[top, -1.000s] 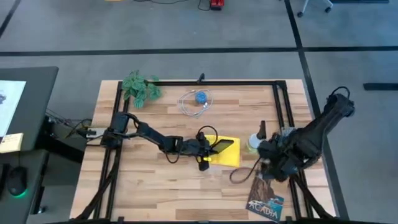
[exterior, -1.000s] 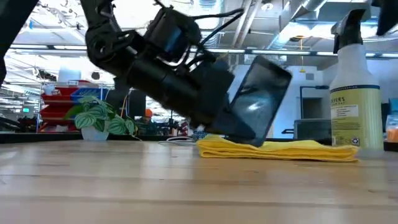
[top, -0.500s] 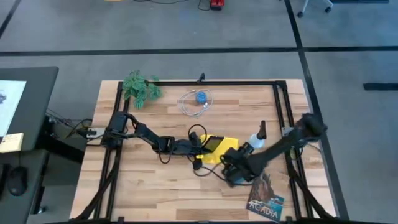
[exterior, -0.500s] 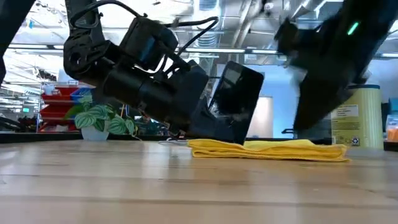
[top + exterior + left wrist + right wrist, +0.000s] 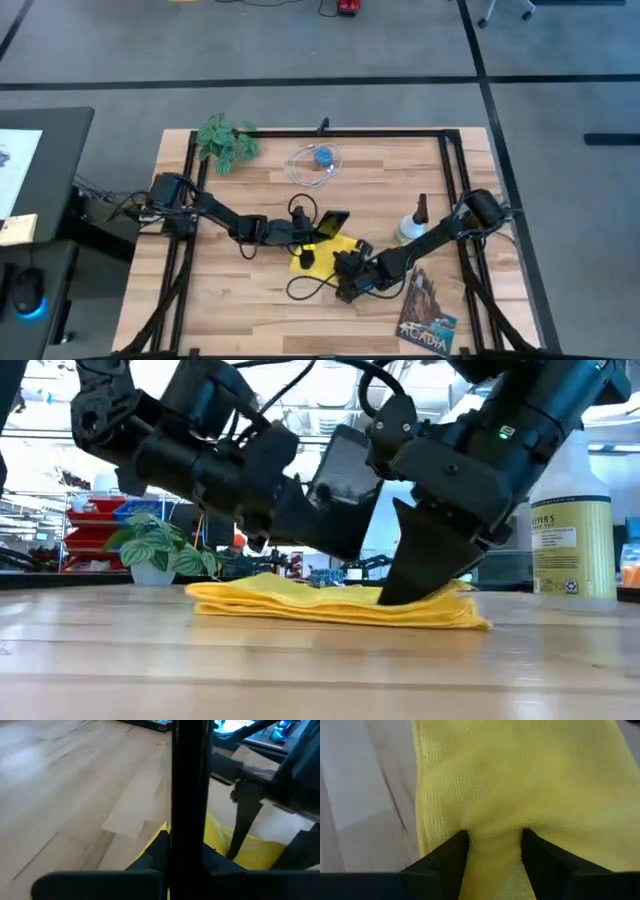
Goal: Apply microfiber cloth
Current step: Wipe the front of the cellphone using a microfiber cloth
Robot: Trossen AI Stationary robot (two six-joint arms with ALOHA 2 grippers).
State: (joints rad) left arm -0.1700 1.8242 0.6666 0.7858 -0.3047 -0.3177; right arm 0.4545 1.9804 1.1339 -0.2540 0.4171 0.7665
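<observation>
The left arm is reaching low toward the middle, its hand (image 5: 318, 226) gripping a flat dark phone (image 5: 333, 220) edge-up between its fingers, while the right hand (image 5: 494, 847), angled steeply downward, is pinching a fold of yellow cloth (image 5: 520, 780) at its fingertips.

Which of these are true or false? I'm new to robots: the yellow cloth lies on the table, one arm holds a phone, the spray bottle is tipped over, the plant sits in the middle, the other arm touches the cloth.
1. The microfiber cloth lies on the table. True.
2. The left gripper holds the smartphone. True.
3. The spray bottle is tipped over. False: it stands upright.
4. The plant sits mid-table. False: it is at a far corner on the left arm's side.
5. The right gripper pinches the cloth. True: a fold bunches between its fingers.
</observation>
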